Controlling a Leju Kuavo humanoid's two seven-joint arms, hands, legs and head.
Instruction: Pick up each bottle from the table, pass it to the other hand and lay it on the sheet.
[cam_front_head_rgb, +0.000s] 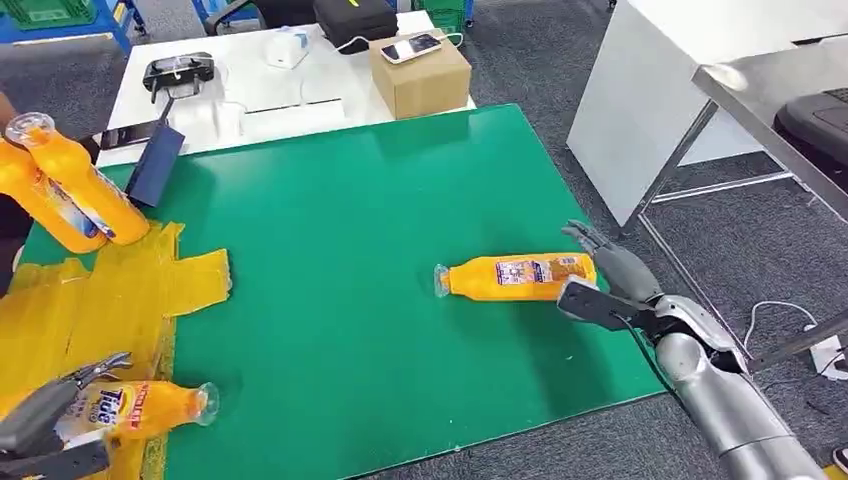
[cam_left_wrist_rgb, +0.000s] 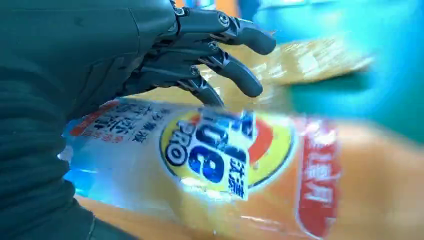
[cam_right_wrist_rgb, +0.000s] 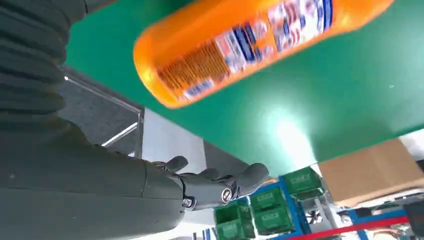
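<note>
Left hand (cam_front_head_rgb: 50, 425) fingers spread beside 1 bottle (cam_front_head_rgb: 150, 405) over the yellow sheet (cam_front_head_rgb: 120, 290); right hand (cam_front_head_rgb: 605, 280), fingers spread, flanks another bottle (cam_front_head_rgb: 515, 277) on the desk (cam_front_head_rgb: 350, 300). It may roll away if nudged.

A mat (cam_front_head_rgb: 400, 300) covers the near part of the desk (cam_front_head_rgb: 300, 95), and a crumpled sheet (cam_front_head_rgb: 110, 290) lies over the mat's left edge. One bottle (cam_front_head_rgb: 515, 276) lies on its side on the right part of the mat, cap end toward the middle, with the right hand (cam_front_head_rgb: 605, 280) just beside its base. At the near left, a second bottle (cam_front_head_rgb: 140, 405) lies over the sheet, cap pointing right, beside the left hand (cam_front_head_rgb: 50, 425). Two more bottles (cam_front_head_rgb: 65, 185) lean together at the sheet's far left corner. Behind the mat sit a cardboard box (cam_front_head_rgb: 420, 75) with a phone (cam_front_head_rgb: 411, 46) on top, and a headset (cam_front_head_rgb: 178, 70) further left.
</note>
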